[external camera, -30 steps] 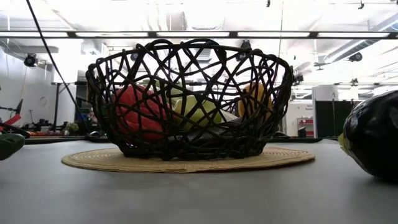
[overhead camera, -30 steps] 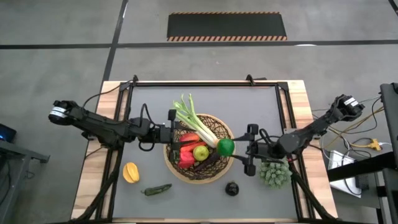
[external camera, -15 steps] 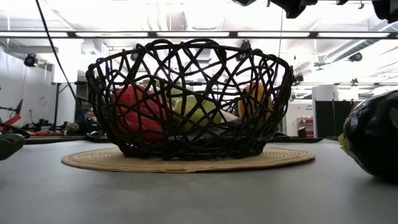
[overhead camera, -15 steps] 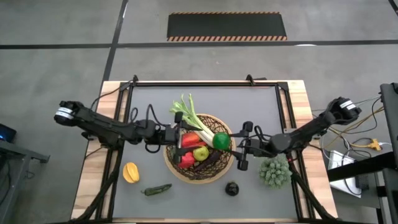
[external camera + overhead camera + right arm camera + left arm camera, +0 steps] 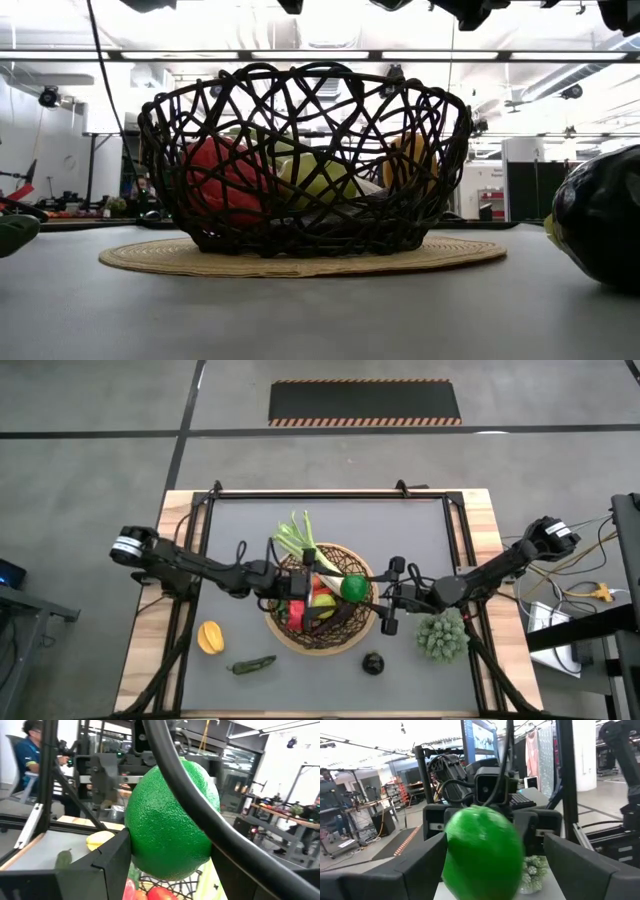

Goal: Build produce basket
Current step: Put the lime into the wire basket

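Right tool (image 5: 372,594) clamped on green lime (image 5: 353,588), held above basket (image 5: 362,634) rim for drop-in. Left tool (image 5: 312,590) over basket, fingers apart. Lemon (image 5: 210,637), chili (image 5: 251,664) on desk (image 5: 420,525).

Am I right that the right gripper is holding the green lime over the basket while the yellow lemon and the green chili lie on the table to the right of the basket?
Not quite: the lemon and the chili lie left of the basket, as the high view shows. The right gripper does hold the lime over the basket.
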`<state>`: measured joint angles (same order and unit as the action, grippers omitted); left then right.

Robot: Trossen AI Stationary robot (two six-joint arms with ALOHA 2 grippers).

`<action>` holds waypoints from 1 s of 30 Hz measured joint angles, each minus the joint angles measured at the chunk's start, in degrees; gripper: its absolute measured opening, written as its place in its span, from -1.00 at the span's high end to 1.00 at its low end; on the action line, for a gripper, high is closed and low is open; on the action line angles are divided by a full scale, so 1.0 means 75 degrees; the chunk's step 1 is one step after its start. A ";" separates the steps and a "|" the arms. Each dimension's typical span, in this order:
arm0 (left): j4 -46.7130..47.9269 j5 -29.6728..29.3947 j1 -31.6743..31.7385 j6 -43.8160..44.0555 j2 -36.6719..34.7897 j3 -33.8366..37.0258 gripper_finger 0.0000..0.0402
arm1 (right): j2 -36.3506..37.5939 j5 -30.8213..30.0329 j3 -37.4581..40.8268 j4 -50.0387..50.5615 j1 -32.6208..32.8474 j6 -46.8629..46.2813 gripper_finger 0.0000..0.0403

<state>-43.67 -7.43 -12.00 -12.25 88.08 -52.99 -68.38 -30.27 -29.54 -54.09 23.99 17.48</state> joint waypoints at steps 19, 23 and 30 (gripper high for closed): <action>0.0034 -0.0075 0.0072 -0.0018 0.0407 -0.0271 -0.23 | 0.0000 0.0057 0.0010 0.0140 0.0000 -0.0110 -0.18; 0.0059 -0.0070 0.0072 -0.0014 0.0405 -0.0265 -0.18 | 0.0000 0.0051 0.0010 0.0163 0.0000 -0.0294 -0.34; 0.0933 -0.0024 0.0063 -0.0271 0.0320 -0.0275 -0.16 | 0.0089 0.0010 0.0007 0.0450 0.0000 -0.0498 -0.72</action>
<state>-36.67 -7.61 -11.53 -14.28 90.48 -55.06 -67.71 -30.19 -29.49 -50.71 23.99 13.74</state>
